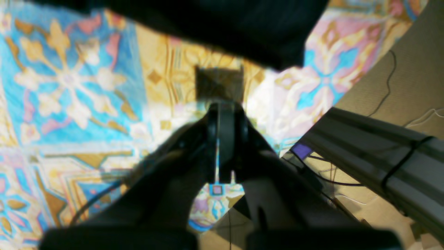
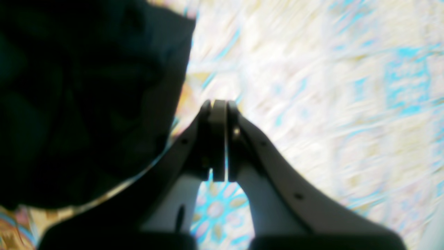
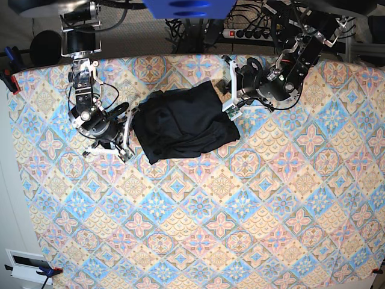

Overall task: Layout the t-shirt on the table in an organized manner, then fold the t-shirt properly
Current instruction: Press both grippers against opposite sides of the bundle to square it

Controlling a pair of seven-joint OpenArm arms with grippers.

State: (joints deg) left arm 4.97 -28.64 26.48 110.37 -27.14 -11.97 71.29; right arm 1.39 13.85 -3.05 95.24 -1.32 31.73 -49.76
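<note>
The black t-shirt [image 3: 183, 123] lies as a folded, slightly rumpled bundle on the far middle of the patterned table [image 3: 240, 211]. My right gripper [image 3: 129, 133] hangs just off the bundle's left edge; in the right wrist view it [image 2: 218, 104] is shut with nothing between the pads, and the t-shirt [image 2: 86, 97] fills the left of that blurred picture. My left gripper [image 3: 230, 99] is at the bundle's right edge. In the left wrist view it [image 1: 222, 104] is shut and empty above the table [image 1: 69, 86], with the t-shirt [image 1: 242, 27] just beyond the tips.
The table's far edge runs close behind the left arm, with a dark frame bar [image 1: 381, 152] and loose cables on the floor below. A power strip [image 3: 240, 30] and more cables lie beyond the far edge. A red clamp [image 3: 9, 78] grips the left edge.
</note>
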